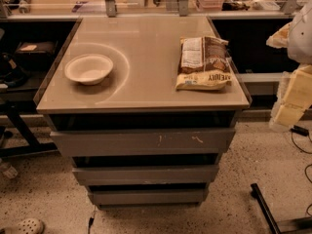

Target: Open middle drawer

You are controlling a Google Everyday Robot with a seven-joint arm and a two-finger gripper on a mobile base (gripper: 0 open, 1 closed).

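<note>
The grey cabinet has three handleless drawer fronts. The middle drawer [146, 173] has a plain flat grey front, with a dark gap above it, and none of its tray shows. It sits below the top front, which has white scratch marks [146, 141], and above the lowest plain front [146, 196]. My gripper [288, 106] is a pale yellowish shape at the right edge of the camera view. It hangs in the air beside the cabinet's right side, well above tabletop height, and touches nothing. It is well apart from the middle drawer.
On the cabinet top [146, 48] sit a white bowl [88, 68] at the left and a snack bag [204, 63] at the right. A dark metal frame leg [265, 206] lies on the floor at the lower right. Cables [302, 140] run along the right, and a shoe [27, 225] sits at the lower left.
</note>
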